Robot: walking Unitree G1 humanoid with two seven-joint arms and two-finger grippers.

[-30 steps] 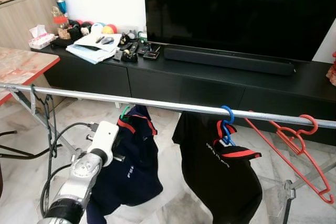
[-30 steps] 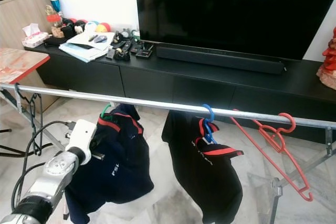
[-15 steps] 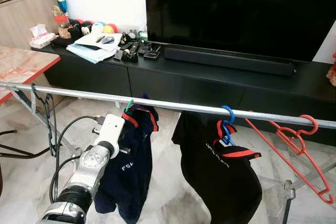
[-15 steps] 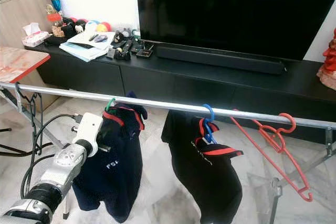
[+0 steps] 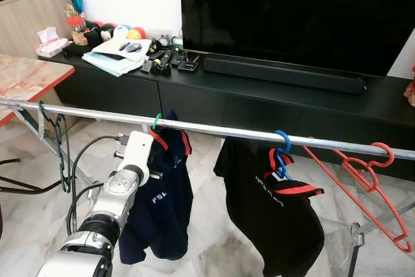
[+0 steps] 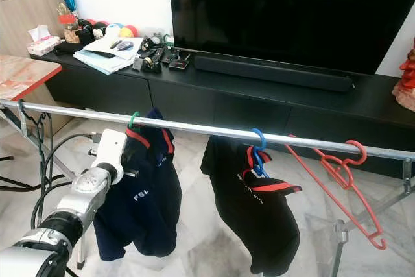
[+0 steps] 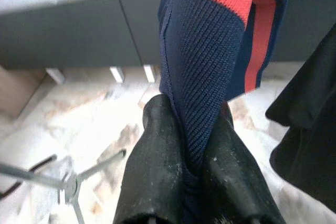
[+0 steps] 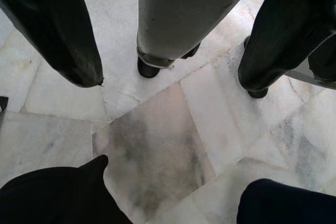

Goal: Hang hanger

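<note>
A navy shirt point(image 5: 162, 192) with a red-trimmed collar is seen pinched between the two black fingers point(image 7: 157, 166) of the left hand point(image 7: 191, 174), which is raised just below a silver clothes rail point(image 5: 220, 132). The garment is carried on a green hanger point(image 5: 156, 121), whose hook is set over the rail. Further along the rail, a black shirt point(image 5: 272, 215) is hung on a blue hanger point(image 5: 281, 154), and an empty red hanger point(image 5: 373, 183) is hung beyond it. The right hand point(image 8: 168, 40) is pointed down at the marble floor point(image 8: 157, 150), its fingers point(image 8: 58, 30) spread apart. A television point(image 5: 298, 11) is stood on a black cabinet point(image 5: 246, 105) behind.
</note>
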